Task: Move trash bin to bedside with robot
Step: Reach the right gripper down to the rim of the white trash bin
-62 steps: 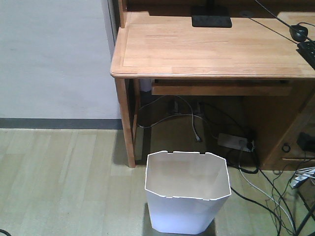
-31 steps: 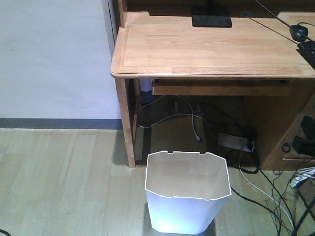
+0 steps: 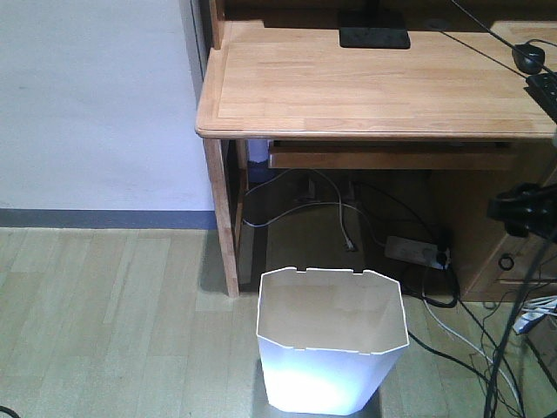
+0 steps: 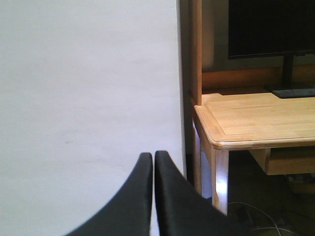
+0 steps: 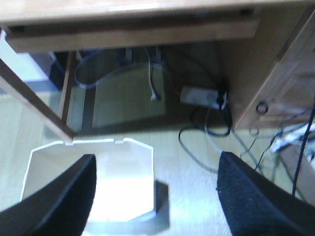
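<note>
One trash bin (image 5: 123, 167), partly hidden behind right fingers (image 5: 69, 196), spread wide | left fingers (image 4: 140, 201) pressed together, empty

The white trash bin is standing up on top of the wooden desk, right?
Not quite. The trash bin is standing upright, but on the floor in front of the desk, not on top of it. The exterior front-facing view shows this.
</note>
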You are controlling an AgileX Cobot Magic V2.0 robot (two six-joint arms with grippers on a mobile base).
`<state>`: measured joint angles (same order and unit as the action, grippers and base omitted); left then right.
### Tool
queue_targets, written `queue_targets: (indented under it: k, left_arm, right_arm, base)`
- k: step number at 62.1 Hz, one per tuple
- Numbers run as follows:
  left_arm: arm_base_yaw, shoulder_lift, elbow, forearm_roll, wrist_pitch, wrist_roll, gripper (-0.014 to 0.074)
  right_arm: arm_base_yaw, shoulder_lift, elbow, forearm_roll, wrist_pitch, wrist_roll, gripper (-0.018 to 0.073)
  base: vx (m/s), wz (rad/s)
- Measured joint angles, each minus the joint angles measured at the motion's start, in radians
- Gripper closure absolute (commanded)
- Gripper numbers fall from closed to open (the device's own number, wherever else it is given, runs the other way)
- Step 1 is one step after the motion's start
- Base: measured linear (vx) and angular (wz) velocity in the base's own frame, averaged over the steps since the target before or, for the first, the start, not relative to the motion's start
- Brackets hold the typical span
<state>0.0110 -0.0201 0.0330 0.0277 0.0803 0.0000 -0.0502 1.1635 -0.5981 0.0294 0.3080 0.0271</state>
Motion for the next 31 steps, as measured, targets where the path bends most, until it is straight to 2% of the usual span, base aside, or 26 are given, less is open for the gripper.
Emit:
queue_targets:
  k: [15,31]
  left_arm:
    - [0.0,0.0,0.0,0.0,0.0,0.0,0.0603]
    - [0.0,0.0,0.0,0.0,0.0,0.0,0.0603]
  right_arm:
    - [0.0,0.264,-0.179,0.017,0.106,-0.021,0.0064]
    - [-0.001,0.542,-0.333,0.096,0.185,-0.166,0.0064]
  base:
    - [0.0,0.0]
    - [0.0,0.0]
